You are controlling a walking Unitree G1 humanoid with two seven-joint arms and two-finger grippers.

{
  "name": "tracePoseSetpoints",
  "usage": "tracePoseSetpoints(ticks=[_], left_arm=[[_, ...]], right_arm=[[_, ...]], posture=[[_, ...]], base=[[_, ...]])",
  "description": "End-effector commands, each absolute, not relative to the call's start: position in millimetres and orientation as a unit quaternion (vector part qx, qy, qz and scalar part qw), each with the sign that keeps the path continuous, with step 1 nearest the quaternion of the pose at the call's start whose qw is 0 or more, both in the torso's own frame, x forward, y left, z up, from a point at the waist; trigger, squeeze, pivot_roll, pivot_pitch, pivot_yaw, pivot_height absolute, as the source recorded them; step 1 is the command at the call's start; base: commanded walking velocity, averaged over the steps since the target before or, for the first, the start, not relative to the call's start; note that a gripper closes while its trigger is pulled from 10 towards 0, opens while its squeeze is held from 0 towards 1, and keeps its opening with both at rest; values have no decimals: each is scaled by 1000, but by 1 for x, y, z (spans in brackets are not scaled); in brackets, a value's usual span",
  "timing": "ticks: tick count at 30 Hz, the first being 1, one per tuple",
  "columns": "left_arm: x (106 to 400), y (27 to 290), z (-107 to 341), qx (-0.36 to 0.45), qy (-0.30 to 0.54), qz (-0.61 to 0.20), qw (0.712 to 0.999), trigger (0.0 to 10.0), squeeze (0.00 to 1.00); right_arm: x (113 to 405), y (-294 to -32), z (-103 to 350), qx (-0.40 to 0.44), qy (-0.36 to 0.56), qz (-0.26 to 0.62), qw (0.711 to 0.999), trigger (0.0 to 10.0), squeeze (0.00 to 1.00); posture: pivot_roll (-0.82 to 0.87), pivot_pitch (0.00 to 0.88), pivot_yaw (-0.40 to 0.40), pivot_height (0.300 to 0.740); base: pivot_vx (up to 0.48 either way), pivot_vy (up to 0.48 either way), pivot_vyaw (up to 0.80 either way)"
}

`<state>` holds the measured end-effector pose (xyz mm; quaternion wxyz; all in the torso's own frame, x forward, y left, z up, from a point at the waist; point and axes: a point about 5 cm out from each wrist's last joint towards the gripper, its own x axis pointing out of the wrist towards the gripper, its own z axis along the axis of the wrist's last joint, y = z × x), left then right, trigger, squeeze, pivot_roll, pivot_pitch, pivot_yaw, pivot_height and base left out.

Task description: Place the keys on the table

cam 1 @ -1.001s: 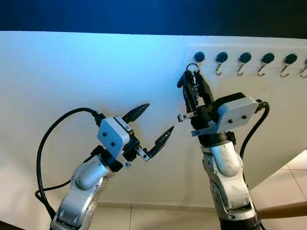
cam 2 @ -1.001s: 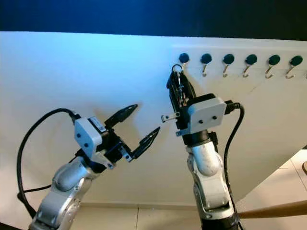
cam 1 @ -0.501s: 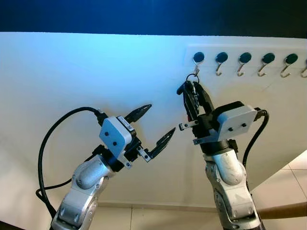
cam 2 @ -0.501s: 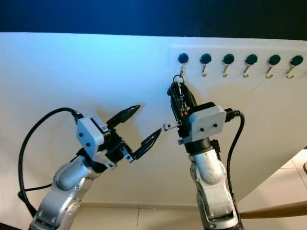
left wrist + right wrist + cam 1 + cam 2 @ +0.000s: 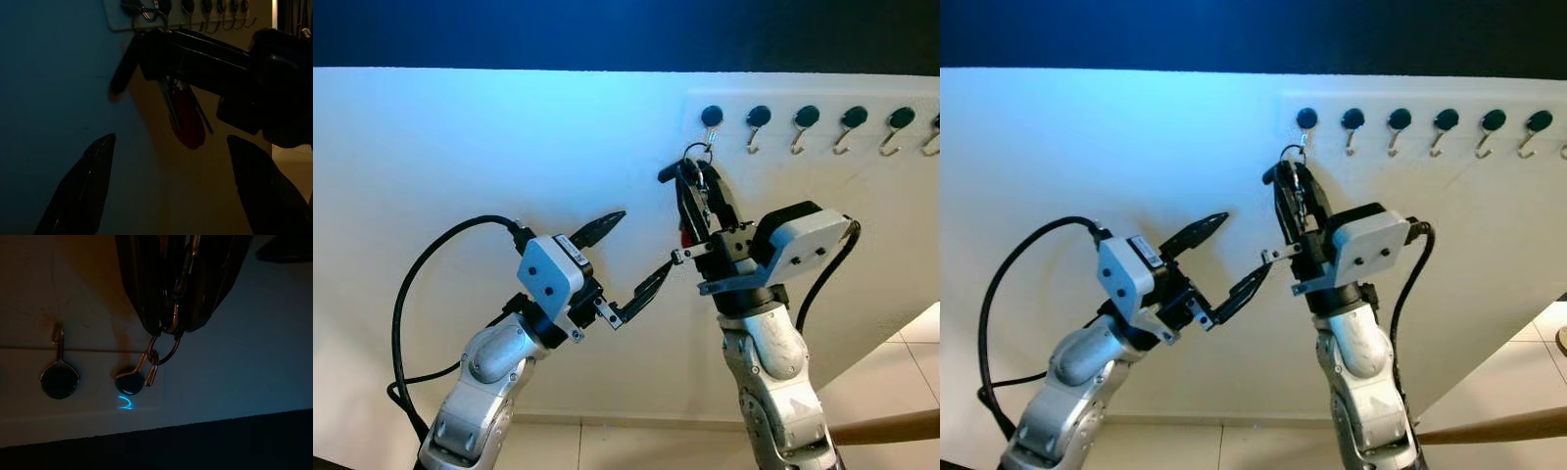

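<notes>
Left arm: the silver arm rose from the lower left of the head views, a black cable looping off behind its wrist.
Left gripper [image 5: 631,257]: it hung in the air in front of the white wall, its two black fingers spread wide with nothing between them; the lower fingertip lay close to the right gripper's body, though contact could not be judged.
Right arm: the silver arm stood upright at centre right, its grey wrist block tilted, a black cable curving off its far side.
Right gripper [image 5: 697,182]: it pointed up toward the leftmost hook, its fingers drawn close together and clamped on the keys.
Keys [image 5: 186,115]: a small bunch with a red tag hung between the right gripper's fingers, seen from the left wrist view; its metal ring [image 5: 165,348] stuck out past the fingertips and, in the right wrist view, was still looped on the hook.
Leftmost hook [image 5: 138,369]: a dark round knob with a metal hook, the ring resting on it.
Hook rail [image 5: 822,98]: a white strip on the wall with a row of dark-knobbed hooks running away to the right, the others bare.
Wall [image 5: 460,147]: plain white, tinted blue toward the left, dark above its top edge.
Floor [image 5: 911,362]: pale tiles at the lower right.
</notes>
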<state>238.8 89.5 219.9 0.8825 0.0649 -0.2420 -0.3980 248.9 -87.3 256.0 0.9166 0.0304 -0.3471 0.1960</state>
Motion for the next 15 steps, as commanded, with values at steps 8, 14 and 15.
tracePoseSetpoints(ticks=[8,14,15], left_arm=[[236,90,222,78,-242,-409,876,10000,0],[236,90,222,80,-242,-409,876,10000,0],[236,90,222,80,-242,-409,876,10000,0]], right_arm=[[242,-73,262,21,-352,260,899,10000,0],[240,-72,268,26,-359,265,895,10000,0],[241,-72,269,27,-360,265,894,10000,0]], posture=[[21,106,19,740],[21,105,19,740],[20,106,19,740]], base=[[0,0,0],[0,0,0],[0,0,0]])
